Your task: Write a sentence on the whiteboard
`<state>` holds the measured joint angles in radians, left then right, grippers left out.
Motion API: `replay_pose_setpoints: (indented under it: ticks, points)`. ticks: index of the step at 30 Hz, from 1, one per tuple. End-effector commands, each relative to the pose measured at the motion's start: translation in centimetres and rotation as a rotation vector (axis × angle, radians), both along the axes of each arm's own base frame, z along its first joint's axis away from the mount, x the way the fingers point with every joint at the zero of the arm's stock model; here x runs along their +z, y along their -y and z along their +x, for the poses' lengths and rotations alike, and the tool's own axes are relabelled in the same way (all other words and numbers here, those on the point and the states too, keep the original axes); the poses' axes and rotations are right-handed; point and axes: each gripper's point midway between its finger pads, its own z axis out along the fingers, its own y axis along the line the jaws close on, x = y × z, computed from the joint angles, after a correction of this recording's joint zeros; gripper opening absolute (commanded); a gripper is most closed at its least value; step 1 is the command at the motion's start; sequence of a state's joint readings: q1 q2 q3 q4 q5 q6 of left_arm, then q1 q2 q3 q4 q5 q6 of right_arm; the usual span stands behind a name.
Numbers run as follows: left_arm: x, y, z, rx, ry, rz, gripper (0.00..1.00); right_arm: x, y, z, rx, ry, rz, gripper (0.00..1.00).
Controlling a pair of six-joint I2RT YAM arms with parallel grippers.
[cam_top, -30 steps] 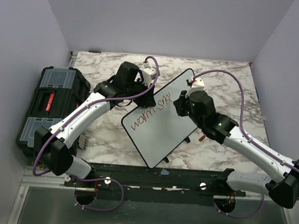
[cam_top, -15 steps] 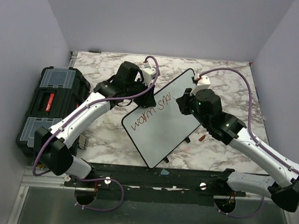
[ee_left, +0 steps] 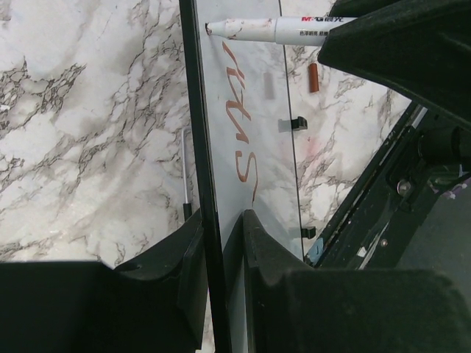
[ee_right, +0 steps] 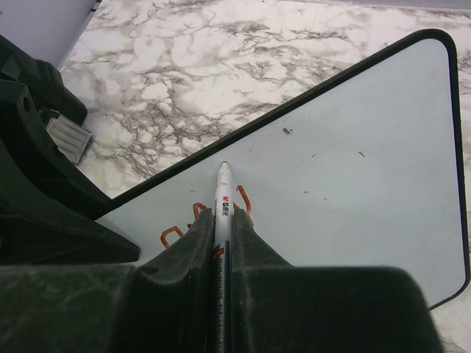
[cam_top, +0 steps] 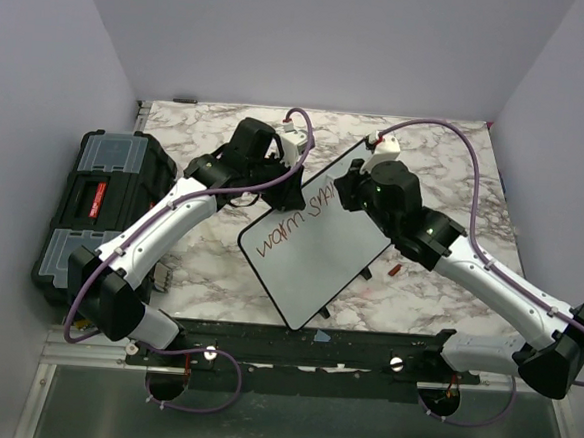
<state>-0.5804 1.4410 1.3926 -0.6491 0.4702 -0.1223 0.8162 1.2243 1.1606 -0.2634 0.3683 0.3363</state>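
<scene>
Item: large white rectangular whiteboard (cam_top: 314, 266) with a thin black rim, propped up at a slant at the centre of the top view over the grey-veined marble bench (cam_top: 446, 160).
Holder: left hand (ee_left: 221, 220), closed on the whiteboard's black rim with a finger on each side; unmoved over the last second.
Writer: right hand (ee_right: 221, 213), gripping a white-barrelled marker (ee_right: 222, 193) with its tip at the board face, near the rim.
Change: the right hand has moved up the frame, and the red strokes reach further toward the upper right.
Writing: red handwritten sentence (cam_top: 292, 224), so far "warm" plus an unfinished second word.
Meaning: writing is advancing, still in its early part; the second line is not begun.
Nearby: black toolbox (cam_top: 102, 206), left; small red cap (cam_top: 396, 269), lower right of the whiteboard.
</scene>
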Motion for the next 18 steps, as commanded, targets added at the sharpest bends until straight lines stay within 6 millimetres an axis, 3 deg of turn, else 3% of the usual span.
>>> replay_pose_setpoints:
  ticks: [1,18]
  points:
    - [-1.7,0.5,-1.8,-0.080,-0.054,0.028,0.00,1.4,-0.8,0.9,0.007,0.040,0.015,0.01]
    - [-1.8,0.7,-1.4,-0.079,-0.044,0.018,0.00,-1.2,0.6,0.0,-0.017,-0.008,-0.017,0.01]
